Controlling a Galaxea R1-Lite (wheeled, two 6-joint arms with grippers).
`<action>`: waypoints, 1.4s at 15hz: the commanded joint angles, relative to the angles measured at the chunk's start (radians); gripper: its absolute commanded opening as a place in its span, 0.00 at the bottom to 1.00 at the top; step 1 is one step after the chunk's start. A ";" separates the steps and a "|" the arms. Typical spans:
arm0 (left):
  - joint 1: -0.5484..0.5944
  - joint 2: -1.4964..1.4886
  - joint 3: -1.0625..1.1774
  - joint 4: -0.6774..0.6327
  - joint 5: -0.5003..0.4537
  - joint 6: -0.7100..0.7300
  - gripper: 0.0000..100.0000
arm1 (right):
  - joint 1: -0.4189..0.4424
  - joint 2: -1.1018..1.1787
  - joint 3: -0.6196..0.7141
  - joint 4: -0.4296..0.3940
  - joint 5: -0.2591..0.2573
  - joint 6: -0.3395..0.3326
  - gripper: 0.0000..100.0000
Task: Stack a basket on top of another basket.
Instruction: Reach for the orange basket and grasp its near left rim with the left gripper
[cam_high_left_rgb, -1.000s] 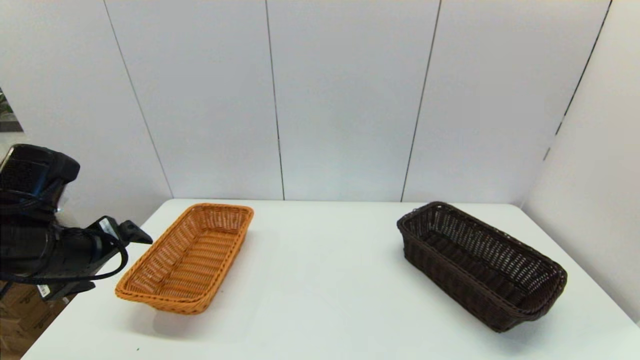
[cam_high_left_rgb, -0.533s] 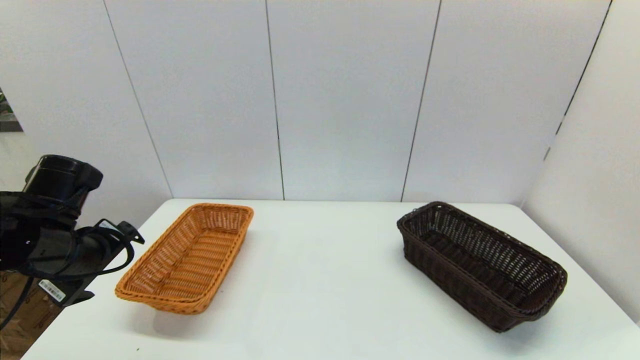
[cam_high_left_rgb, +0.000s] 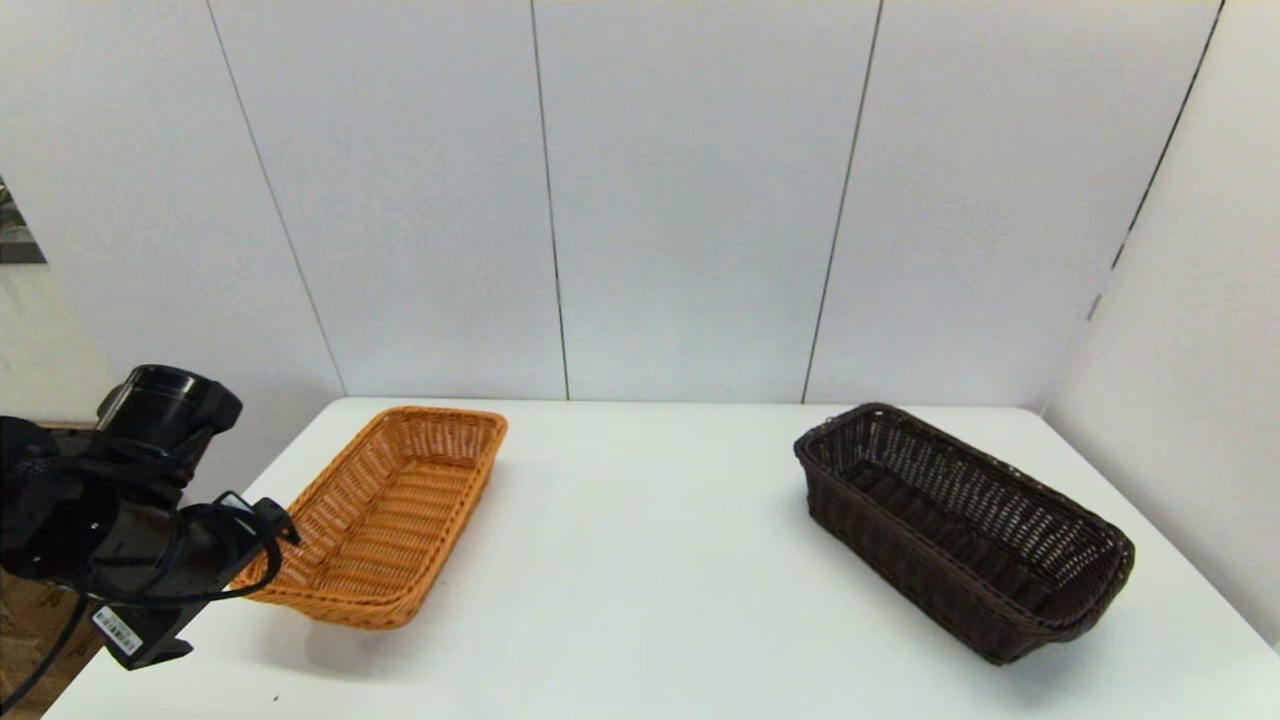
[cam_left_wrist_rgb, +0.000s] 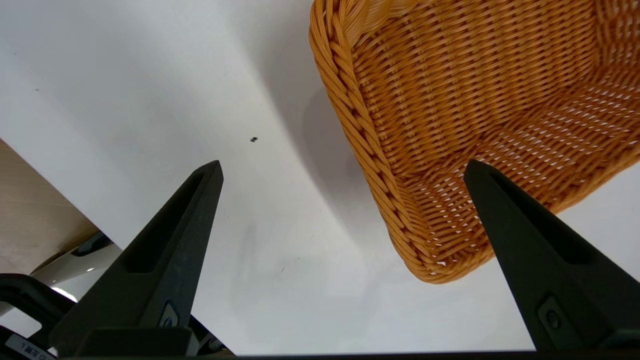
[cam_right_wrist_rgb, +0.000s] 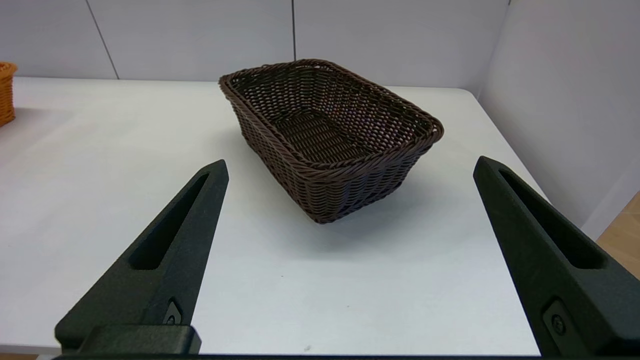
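The orange-tan basket (cam_high_left_rgb: 385, 515) lies on the left of the white table (cam_high_left_rgb: 640, 600); the dark brown basket (cam_high_left_rgb: 960, 530) lies at the right, both empty. My left arm (cam_high_left_rgb: 120, 520) hangs at the table's left edge by the orange basket's near-left corner. In the left wrist view my left gripper (cam_left_wrist_rgb: 342, 165) is open above the table, the orange-tan basket (cam_left_wrist_rgb: 450, 125) showing its braided corner rim between the fingers without touching them. My right gripper (cam_right_wrist_rgb: 350, 164) is open, held back near the table's front edge, facing the dark brown basket (cam_right_wrist_rgb: 330, 135).
White wall panels (cam_high_left_rgb: 700, 200) close off the back and the right side of the table. Cardboard boxes (cam_high_left_rgb: 30, 610) sit below the table's left edge. A wide stretch of bare tabletop separates the two baskets.
My left arm has dropped lower and swung in toward the near-left corner of the orange-tan basket. Both baskets lie where they were.
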 joint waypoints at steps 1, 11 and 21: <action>0.001 0.039 0.003 -0.032 -0.002 -0.004 1.00 | 0.000 0.000 0.000 0.000 0.000 -0.001 1.00; 0.001 0.096 0.000 -0.060 -0.001 -0.007 1.00 | 0.000 0.000 0.000 0.000 0.000 -0.001 1.00; -0.015 0.188 0.004 -0.136 0.001 -0.001 1.00 | 0.000 0.000 0.000 0.000 0.000 -0.001 1.00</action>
